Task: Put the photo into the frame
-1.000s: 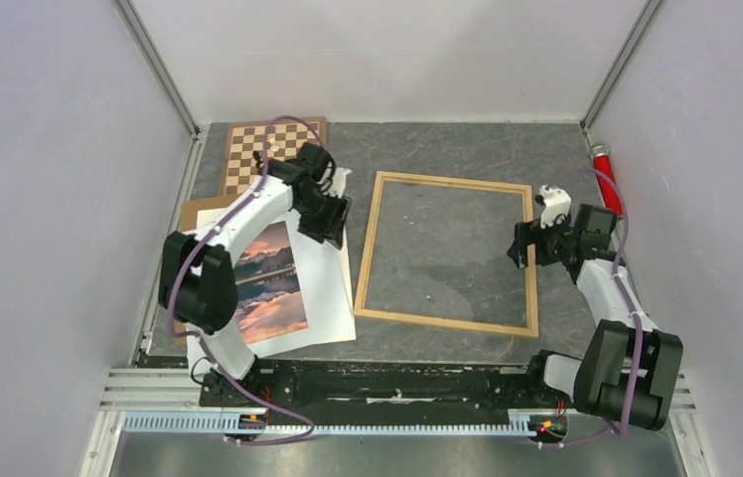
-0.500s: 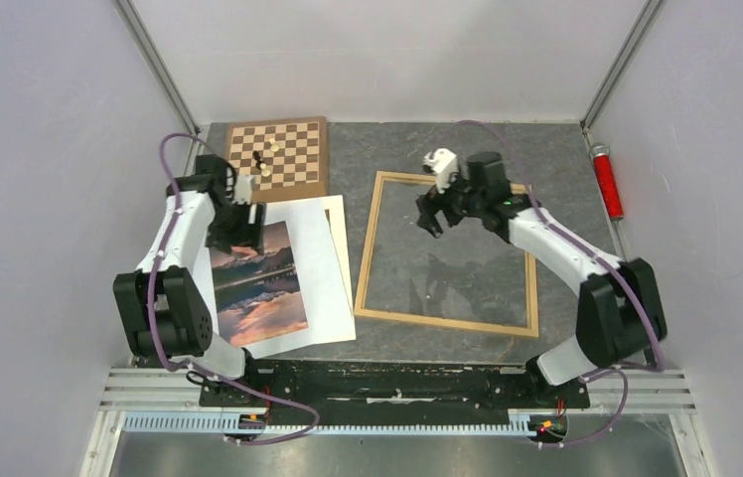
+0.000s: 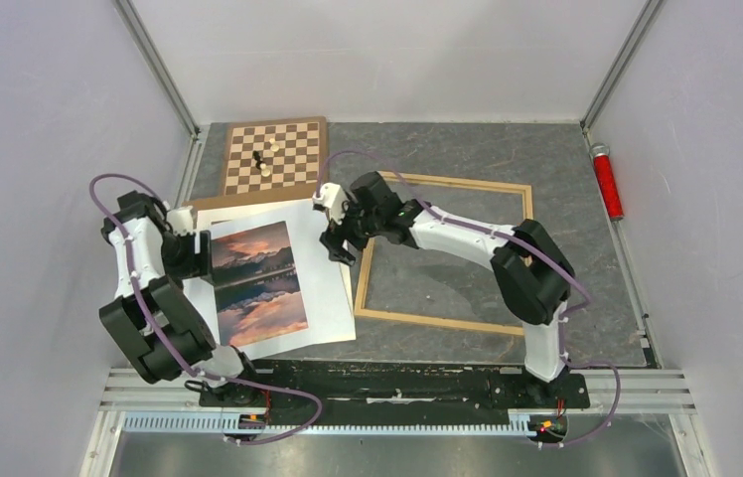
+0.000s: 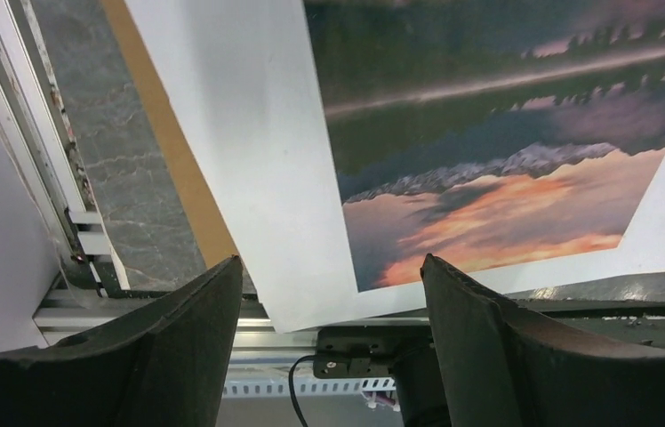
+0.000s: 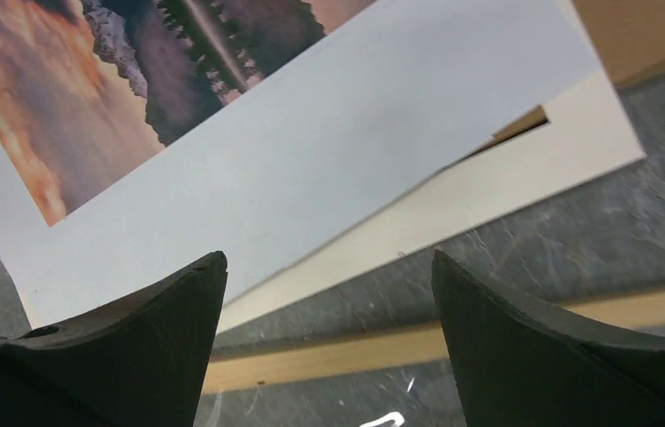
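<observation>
Grey marbled tabletop point(image 3: 467, 149), pale walls point(image 3: 50, 149); left fingers point(image 4: 178, 356) and right fingers point(image 5: 524, 356) spread, empty.

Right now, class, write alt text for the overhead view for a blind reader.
A sunset lake photo on a white sheet lies left of a wooden frame. The left end effector and right end effector stand open at the sheet's opposite sides; a chessboard lies behind.

Pale grey walls point(image 3: 397, 60) enclose a dark mottled grey tabletop point(image 3: 566, 159).
</observation>
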